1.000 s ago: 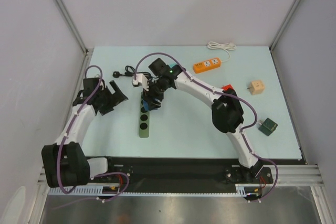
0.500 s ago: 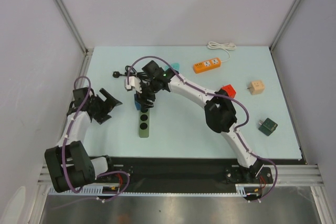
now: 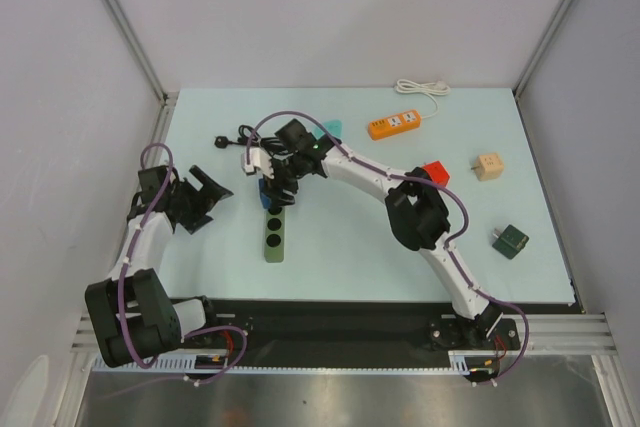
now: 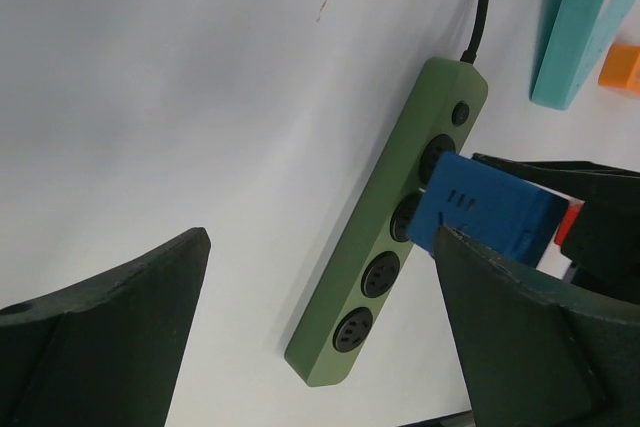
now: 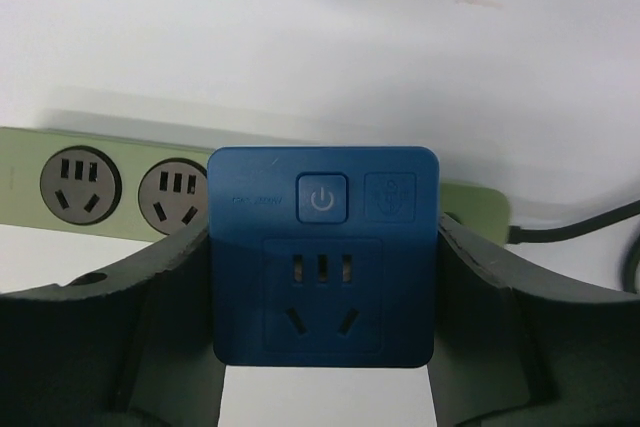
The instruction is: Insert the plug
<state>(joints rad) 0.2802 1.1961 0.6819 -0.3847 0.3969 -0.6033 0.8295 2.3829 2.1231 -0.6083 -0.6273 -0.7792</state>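
Two pincers. Right pincer (image 5: 322, 292), part-open, clamps blue plug (image 5: 322, 247) by its sides, socket face up, over green power strip (image 4: 405, 147), likely for pressing in. Left pincer (image 4: 320, 247) wide open, empty, parked aside.

On the table (image 3: 350, 247) I count two power strips, a green strip (image 3: 272, 230) and an orange strip (image 3: 393, 125); one blue adapter (image 5: 322, 257); one black plug (image 3: 222, 142); one white cord (image 3: 420, 88); three small blocks, a red block (image 3: 435, 171), a beige block (image 3: 488, 166) and a dark green block (image 3: 512, 240); and one teal bar (image 4: 585, 27).
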